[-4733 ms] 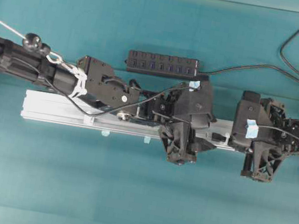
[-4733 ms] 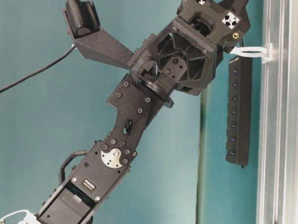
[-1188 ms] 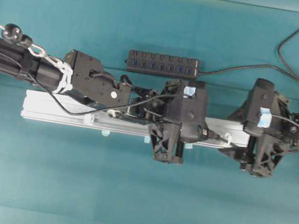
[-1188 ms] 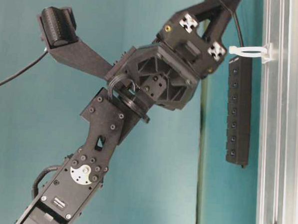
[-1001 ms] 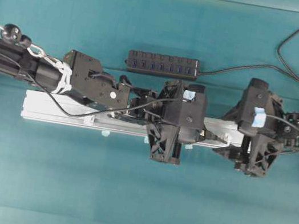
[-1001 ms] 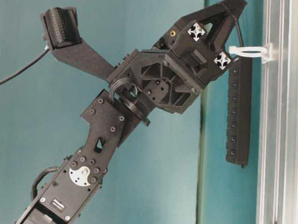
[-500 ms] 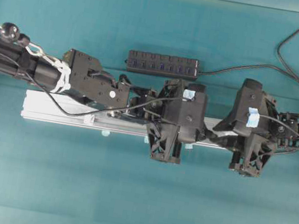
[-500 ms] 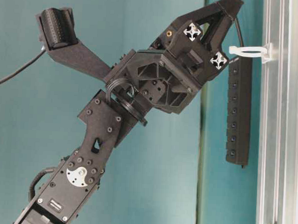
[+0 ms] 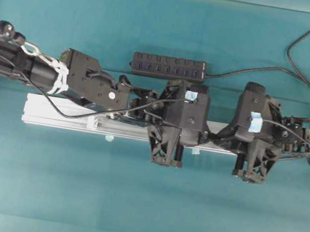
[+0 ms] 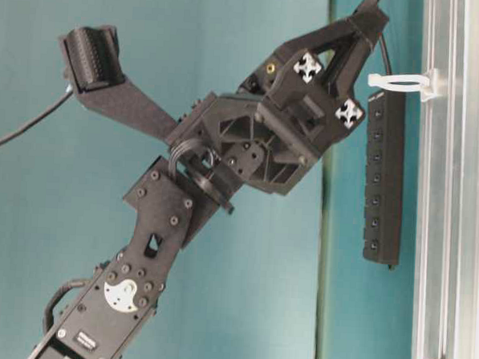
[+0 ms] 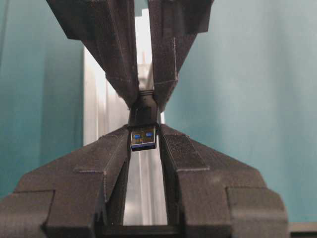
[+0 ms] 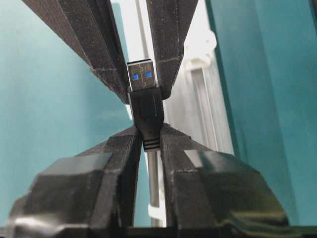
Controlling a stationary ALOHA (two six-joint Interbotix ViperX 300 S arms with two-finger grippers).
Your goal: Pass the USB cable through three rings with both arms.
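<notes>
A: What are the claws doing?

B: Both are clamping the plug (image 11: 143, 139) of the USB cable (image 12: 146, 111). The left gripper (image 11: 143, 134) is pinching its black body next to the metal end; the right gripper (image 12: 147, 134) is squeezing the black body just behind.

A: Where is that happening?

B: Over the silver rail (image 9: 59, 114), toward its right end. One ring (image 10: 399, 82) is standing on the rail beside the right gripper's tips.

A: Anything else around?

B: A black hub (image 9: 168, 67) is lying just beyond the rail's far edge.

A: Any writing?

B: None is showing that I can read.
</notes>
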